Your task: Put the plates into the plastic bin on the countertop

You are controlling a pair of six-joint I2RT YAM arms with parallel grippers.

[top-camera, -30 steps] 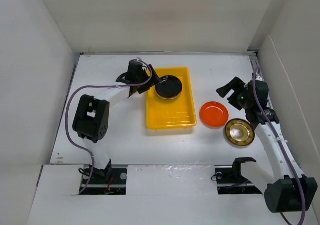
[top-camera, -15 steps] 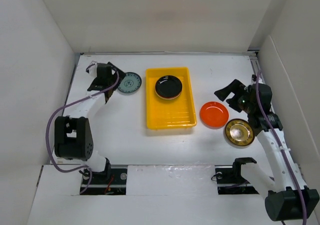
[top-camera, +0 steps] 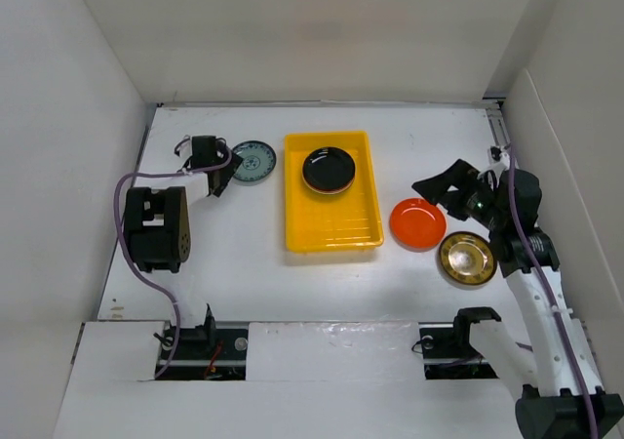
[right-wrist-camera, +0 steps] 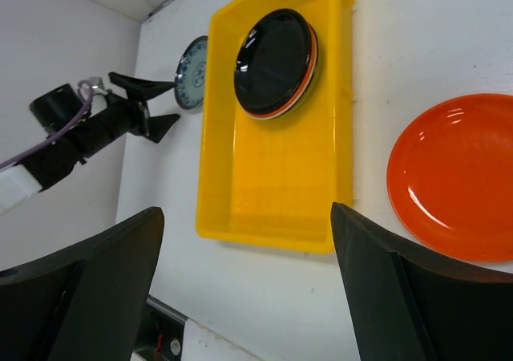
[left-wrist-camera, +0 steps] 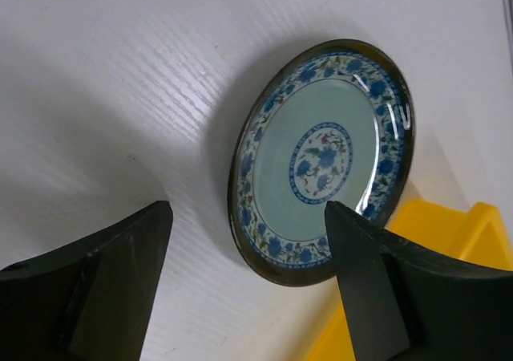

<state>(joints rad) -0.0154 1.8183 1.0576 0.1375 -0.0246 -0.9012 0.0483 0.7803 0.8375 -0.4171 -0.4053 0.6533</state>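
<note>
The teal-blue patterned plate (top-camera: 253,160) lies on the white countertop (top-camera: 234,254), just left of the yellow plastic bin (top-camera: 331,226). My left gripper (top-camera: 225,171) is open and empty right beside its left edge. In the left wrist view the plate (left-wrist-camera: 325,156) lies between and just beyond my fingertips (left-wrist-camera: 156,217). A glossy black plate (top-camera: 329,170) tops a small stack in the far half of the bin (right-wrist-camera: 272,176). An orange plate (top-camera: 417,222) and a gold-brown plate (top-camera: 467,259) lie right of the bin. My right gripper (top-camera: 436,195) is open and empty above the orange plate (right-wrist-camera: 457,176).
White walls close in the countertop at the left, back and right. The bin's near half (right-wrist-camera: 268,192) holds nothing. The bin's corner (left-wrist-camera: 449,241) is just right of the teal-blue plate. The left arm's elbow (top-camera: 156,229) stands near the left wall.
My left gripper has left the black plate in the bin, swung left and come down beside the teal-blue plate. My right gripper has drifted slightly left and higher above the orange plate.
</note>
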